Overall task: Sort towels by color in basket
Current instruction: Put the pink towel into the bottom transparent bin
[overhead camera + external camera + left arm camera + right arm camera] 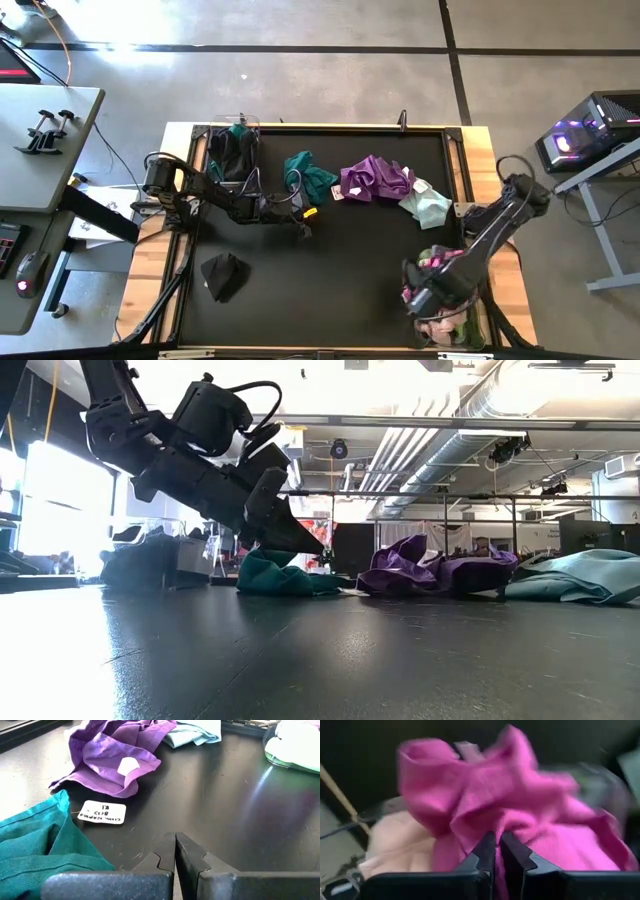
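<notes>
A: Towels, by colour and place?
B: Magenta towel (520, 825): pinched in the right hand (496, 851), over the basket (478, 335) at the table's near right corner, pale pink cloth (395, 845) beneath it. Teal towel (310, 176): loose on the black table (330, 270), rear centre. Purple towels (378, 180): bunched just beside the teal one, a white label (102, 813) lying between them. Mint towel (428, 203): touching the purple heap's right edge. Black towel (224, 274): alone, near left. Dark towels (232, 152): in the wire basket (250, 125) at the rear left corner.
A: Hands?
B: Right hand: fingers pressed onto the magenta fold. Left hand (305, 228): fingers pressed together, holding nothing, low over the table just beside the teal towel.
</notes>
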Action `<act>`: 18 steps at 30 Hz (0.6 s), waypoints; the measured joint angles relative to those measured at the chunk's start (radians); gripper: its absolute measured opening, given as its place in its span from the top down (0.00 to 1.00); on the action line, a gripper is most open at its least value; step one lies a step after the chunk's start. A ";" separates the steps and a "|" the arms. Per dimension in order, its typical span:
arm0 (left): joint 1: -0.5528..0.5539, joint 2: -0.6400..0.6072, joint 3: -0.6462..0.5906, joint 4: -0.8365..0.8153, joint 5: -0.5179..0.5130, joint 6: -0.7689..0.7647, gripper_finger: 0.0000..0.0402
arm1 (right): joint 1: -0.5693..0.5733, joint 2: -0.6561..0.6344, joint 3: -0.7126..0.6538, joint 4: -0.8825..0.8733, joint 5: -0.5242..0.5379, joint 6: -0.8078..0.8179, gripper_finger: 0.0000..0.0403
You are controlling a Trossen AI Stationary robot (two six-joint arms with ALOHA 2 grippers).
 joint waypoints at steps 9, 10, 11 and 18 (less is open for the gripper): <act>0.000 0.000 0.000 -0.004 0.000 0.016 1.00 | 0.016 0.136 -0.052 0.039 0.009 -0.086 0.97; 0.000 0.000 0.000 -0.004 0.000 0.016 1.00 | 0.024 0.136 -0.075 0.055 0.010 -0.060 0.96; 0.000 0.000 0.000 -0.005 0.000 0.016 1.00 | 0.033 0.134 -0.098 0.069 0.012 -0.030 0.96; 0.000 0.000 0.000 -0.005 0.000 0.017 1.00 | 0.078 0.033 -0.185 0.148 0.051 0.171 0.80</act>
